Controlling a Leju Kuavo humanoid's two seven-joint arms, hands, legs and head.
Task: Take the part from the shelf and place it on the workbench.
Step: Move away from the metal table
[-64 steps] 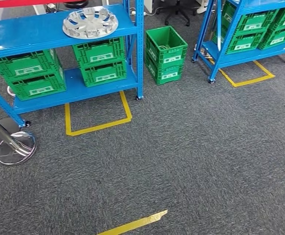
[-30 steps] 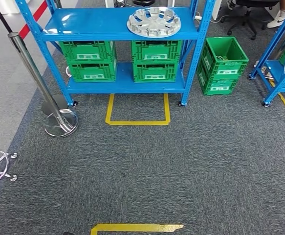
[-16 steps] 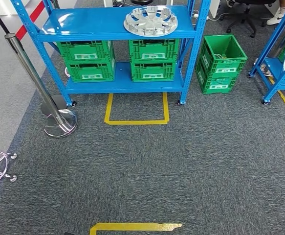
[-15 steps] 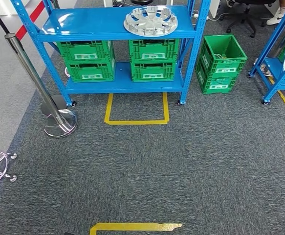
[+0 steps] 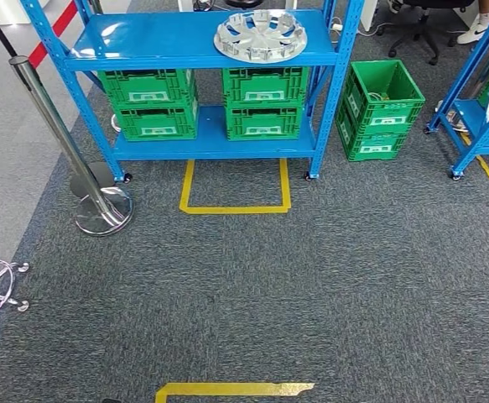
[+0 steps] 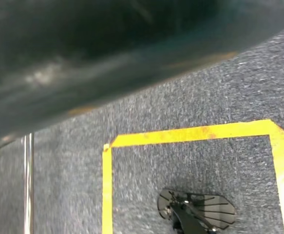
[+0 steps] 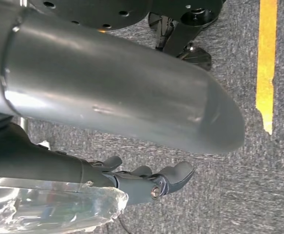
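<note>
Camera's turned to square on the shelf (image 5: pixel 165 40), part (image 5: pixel 261 35) well ahead on top; right hand (image 7: pixel 151 183) hangs low, prob. empty, grip unclear.

A silver hubcap (image 5: pixel 261 36) is lying flat on the top level of the blue shelf (image 5: pixel 165 42), with green crates (image 5: pixel 206 102) sitting underneath. Another green crate (image 5: pixel 379 109) is standing on the carpet just right of it, and a chrome stanchion (image 5: pixel 70 151) is leaning at the left.
</note>
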